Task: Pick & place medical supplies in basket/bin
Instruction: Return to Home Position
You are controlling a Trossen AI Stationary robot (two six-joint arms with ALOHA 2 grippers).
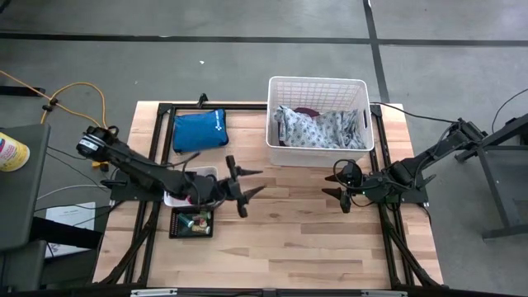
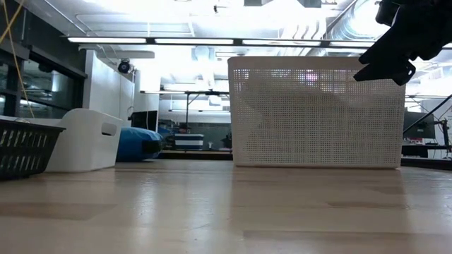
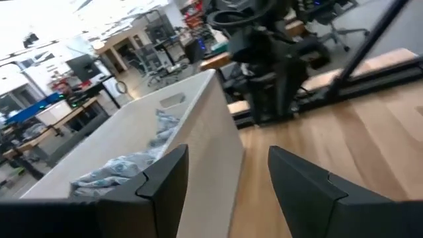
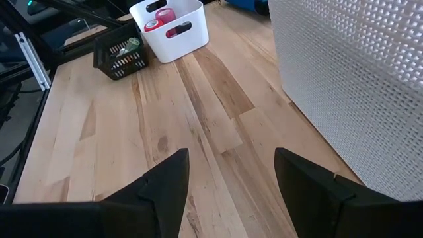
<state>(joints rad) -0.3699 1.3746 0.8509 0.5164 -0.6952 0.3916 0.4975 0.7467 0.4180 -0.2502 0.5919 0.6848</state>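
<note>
The white lattice basket (image 1: 318, 89) stands at the table's far side. In it lie a grey-patterned cloth (image 1: 318, 128) and a bit of maroon (image 1: 307, 110). My left gripper (image 1: 257, 181) hovers open and level near the table's middle, pointing toward the basket (image 3: 198, 132), with nothing between its fingers. It stands to the right of the small white tray (image 4: 168, 26), which holds pink rolls (image 4: 164, 14), and the black mesh crate (image 1: 191, 223) beside it. My right gripper (image 1: 332, 186) waits open in front of the basket's right half, raised off the table (image 2: 385, 60).
A blue pouch (image 1: 200, 130) lies at the far left, next to the basket. Bare wood spreads across the table's near half (image 1: 289, 256). My left arm covers most of the white tray in the high view. Black frame rails (image 1: 153, 148) run along the table's sides.
</note>
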